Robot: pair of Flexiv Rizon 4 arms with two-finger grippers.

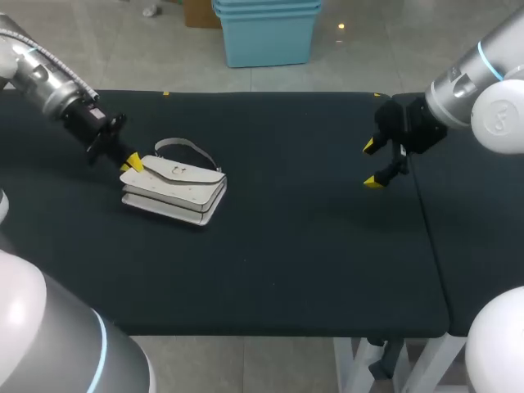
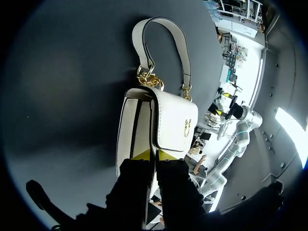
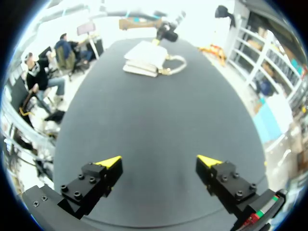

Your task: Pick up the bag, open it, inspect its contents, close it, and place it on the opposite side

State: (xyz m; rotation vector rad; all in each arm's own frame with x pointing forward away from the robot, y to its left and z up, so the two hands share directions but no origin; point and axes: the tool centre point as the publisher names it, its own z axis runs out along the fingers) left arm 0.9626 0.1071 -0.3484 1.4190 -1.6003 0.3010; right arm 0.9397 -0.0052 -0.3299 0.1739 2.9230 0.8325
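So the black counter [image 1: 311, 246] is carrying a white bag [image 1: 174, 190], which is lying flat over on my left side with its flap down. The left claw [image 2: 154, 155] is sitting at the bag's end away from the handle [image 2: 163, 43], pinching a thin white edge of the bag between nearly closed tips. The right claw [image 1: 372, 164] is hanging wide open, well apart on the right, holding nothing. The handle is lying flat on the counter, and small gold chain links [image 2: 147, 77] are joining it to the bag.

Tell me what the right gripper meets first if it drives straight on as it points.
Probably the white bag, across bare table with nothing between. If the right gripper tilts downward, the table could come first; depth is unclear.
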